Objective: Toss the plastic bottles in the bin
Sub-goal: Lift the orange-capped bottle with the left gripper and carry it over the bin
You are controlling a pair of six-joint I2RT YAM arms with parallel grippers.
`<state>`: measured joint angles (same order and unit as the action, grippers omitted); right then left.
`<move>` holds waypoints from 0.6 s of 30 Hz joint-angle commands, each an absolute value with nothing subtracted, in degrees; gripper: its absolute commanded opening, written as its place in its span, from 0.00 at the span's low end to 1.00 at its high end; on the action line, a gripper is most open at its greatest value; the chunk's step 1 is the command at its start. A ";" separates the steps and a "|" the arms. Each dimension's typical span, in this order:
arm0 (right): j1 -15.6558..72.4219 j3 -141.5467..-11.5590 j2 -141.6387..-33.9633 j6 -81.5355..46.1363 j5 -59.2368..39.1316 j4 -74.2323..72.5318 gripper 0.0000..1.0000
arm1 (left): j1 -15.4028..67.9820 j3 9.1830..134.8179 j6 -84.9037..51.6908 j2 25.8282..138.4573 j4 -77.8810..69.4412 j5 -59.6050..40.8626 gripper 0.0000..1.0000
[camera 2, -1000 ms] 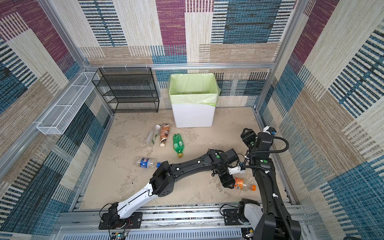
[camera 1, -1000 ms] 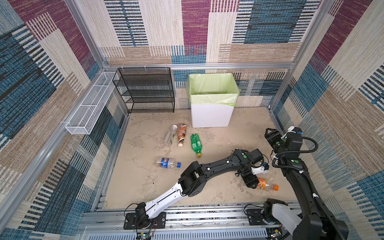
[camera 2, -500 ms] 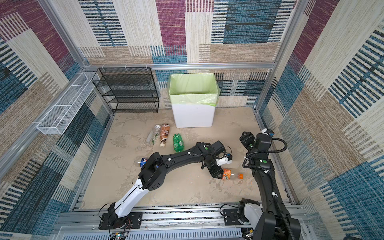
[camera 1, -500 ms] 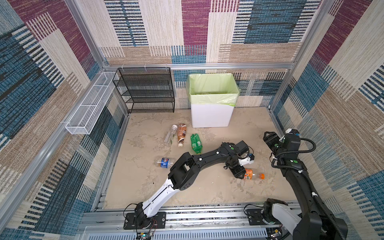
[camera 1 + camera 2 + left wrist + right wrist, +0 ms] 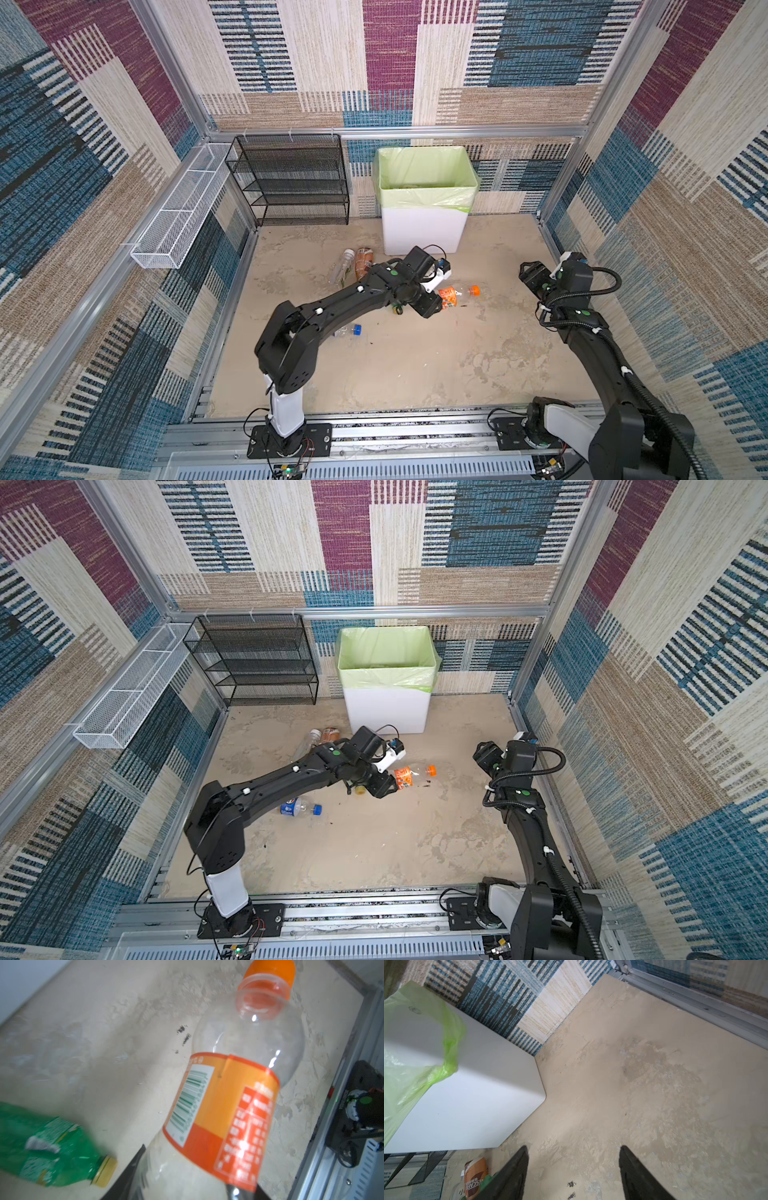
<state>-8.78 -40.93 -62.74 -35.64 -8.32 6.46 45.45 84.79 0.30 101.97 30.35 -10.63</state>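
My left gripper [image 5: 432, 305] [image 5: 384, 786] [image 5: 187, 1184] is shut on the base of a clear bottle [image 5: 451, 296] [image 5: 404, 777] [image 5: 228, 1095] with an orange label and orange cap, mid-floor in front of the bin [image 5: 424, 232] [image 5: 388, 712] [image 5: 467, 1095]. A green bottle [image 5: 52, 1147] lies beside it, mostly hidden under the arm in both top views. A blue-labelled bottle [image 5: 348, 330] [image 5: 297, 807], a clear bottle [image 5: 343, 266] [image 5: 307, 742] and a brown bottle [image 5: 363, 262] [image 5: 330, 734] [image 5: 475, 1178] lie on the floor. My right gripper [image 5: 530, 276] [image 5: 484, 754] [image 5: 573, 1167] hangs open and empty at the right.
A black mesh rack [image 5: 291, 183] stands at the back wall, left of the bin. A long white wire basket [image 5: 178, 216] hangs on the left wall. Metal frame rails border the floor at the left, right and front.
My left arm has carried the orange-labelled bottle from the front right of the floor back towards the middle, nearer the bin. The right arm has shifted only slightly.
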 commanded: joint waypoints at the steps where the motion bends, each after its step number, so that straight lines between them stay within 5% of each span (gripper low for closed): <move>1: -6.37 -42.27 -63.15 -31.16 -4.72 7.11 0.70 | 43.42 79.47 -3.29 93.64 20.47 -4.72 0.51; 10: -0.21 -45.05 -65.62 -28.86 -1.12 6.46 0.70 | 40.17 59.00 1.11 67.54 -13.54 10.70 0.52; 18: 4.45 -47.05 -66.82 -28.39 3.71 6.41 0.70 | 40.17 47.15 12.13 61.47 -52.54 10.79 0.53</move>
